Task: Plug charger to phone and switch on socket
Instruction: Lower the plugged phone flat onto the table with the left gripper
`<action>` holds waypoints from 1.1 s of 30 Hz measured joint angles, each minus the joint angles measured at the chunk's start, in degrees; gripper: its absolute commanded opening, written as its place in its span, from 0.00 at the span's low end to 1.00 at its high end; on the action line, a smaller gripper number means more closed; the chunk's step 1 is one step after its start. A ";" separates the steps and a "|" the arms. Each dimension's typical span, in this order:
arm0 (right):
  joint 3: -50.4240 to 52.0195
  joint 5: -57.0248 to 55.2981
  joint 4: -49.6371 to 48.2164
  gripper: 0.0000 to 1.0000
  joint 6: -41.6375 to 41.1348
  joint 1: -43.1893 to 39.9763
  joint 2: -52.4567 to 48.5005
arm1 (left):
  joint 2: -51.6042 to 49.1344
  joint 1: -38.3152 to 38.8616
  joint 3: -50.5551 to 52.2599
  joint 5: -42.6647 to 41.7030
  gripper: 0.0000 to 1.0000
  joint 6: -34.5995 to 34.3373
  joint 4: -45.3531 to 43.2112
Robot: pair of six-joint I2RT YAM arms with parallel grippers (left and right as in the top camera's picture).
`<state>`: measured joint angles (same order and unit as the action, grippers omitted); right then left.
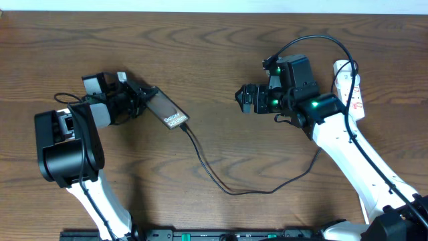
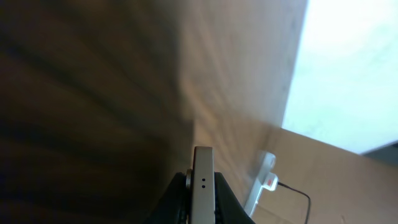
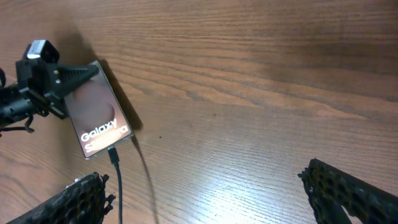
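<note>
On the left half of the wooden table, the left gripper is clamped on the upper end of the phone. The phone points diagonally toward the table's middle, glossy screen up, with white "Galaxy" lettering near its lower end. The left wrist view shows the phone's thin edge held between the 2 dark fingers.

The charger meets the phone's lower edge with its plug tip and looks seated there. From the tip its black cable runs down, curves along the table's near side and rises toward the right arm.

The right gripper hovers near the table's middle, well apart from the phone, its 2 fingers spread wide and holding nothing.

The socket lies at the far right, just beside the right arm. I cannot tell how its switches stand.
</note>
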<state>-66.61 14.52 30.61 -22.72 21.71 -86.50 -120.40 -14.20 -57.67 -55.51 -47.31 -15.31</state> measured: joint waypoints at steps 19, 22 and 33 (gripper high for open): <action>0.00 0.00 -0.07 0.99 0.00 0.00 0.00 | 0.94 0.02 -1.44 2.71 0.13 1.11 7.67; 0.00 0.00 -0.07 0.99 0.00 0.00 0.00 | 0.94 0.02 -1.44 2.75 0.32 1.03 7.78; 0.00 0.00 -0.09 0.99 -0.02 0.00 0.00 | 1.73 0.04 -2.01 1.99 0.42 0.90 8.79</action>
<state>-66.61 14.52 30.52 -22.74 21.71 -86.50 -118.67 -14.15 -59.68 -53.52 -46.41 -6.52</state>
